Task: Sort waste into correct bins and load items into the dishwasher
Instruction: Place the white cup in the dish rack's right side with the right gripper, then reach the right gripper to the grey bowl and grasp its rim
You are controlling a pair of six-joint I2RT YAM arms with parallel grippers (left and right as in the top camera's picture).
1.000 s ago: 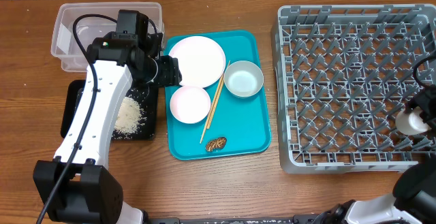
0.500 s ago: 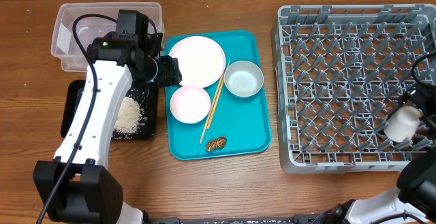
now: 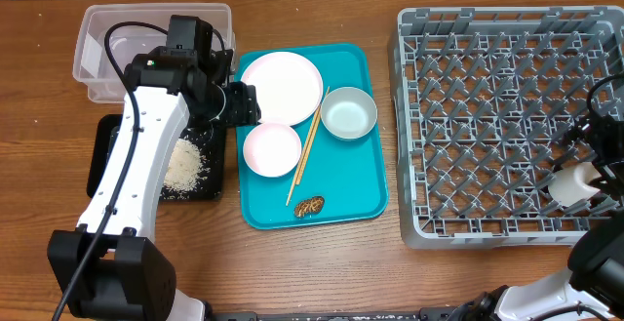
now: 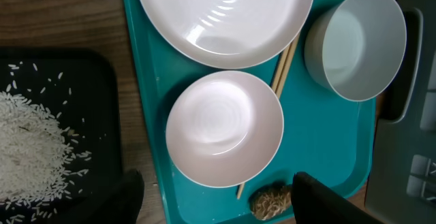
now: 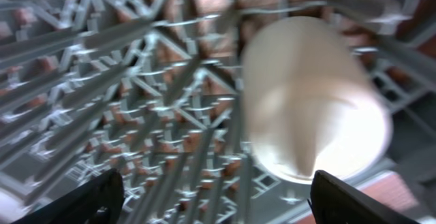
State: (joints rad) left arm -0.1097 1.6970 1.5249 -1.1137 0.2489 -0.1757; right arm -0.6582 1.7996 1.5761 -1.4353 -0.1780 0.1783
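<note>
1. Loading has begun! One small white cup (image 3: 568,185) is down in the grey dish rack (image 3: 402,116), near its right front corner, and seems to lie on its side among the pegs.
2. The right gripper (image 5: 221,197) hangs over that cup with its fingers spread wide. The wrist view is blurred, but the cup looks free of them.
3. Over on the left, the loose rice (image 3: 183,165) sits in a heap in the shallow black tray (image 3: 102,150), so that piece of sorting looks done.
4. The left gripper (image 4: 218,186) hovers above the left edge of the teal tray (image 3: 361,194), fingers apart and gripping nothing. The small pinkish bowl (image 4: 225,129) lies right below it.
5. Plenty left to load: the wide white plate (image 3: 283,85), that pinkish bowl and a pale bluish bowl (image 3: 349,113) all sit on the teal tray. A pair of wooden chopsticks (image 3: 307,155) lies slanted between the two bowls.
6. Waste left to sort: the small brown food lump (image 3: 309,206) lies at the front of the teal tray, just past the chopstick tips.
7. No wrapper or tissue shows in any view. The left arm covers part of the clear plastic tub (image 3: 156,9), so I cannot tell what is inside.
8. Writing? The tub carries a white label (image 3: 91,58) on its left end, too small to read. No brand shows on anything else.
</note>
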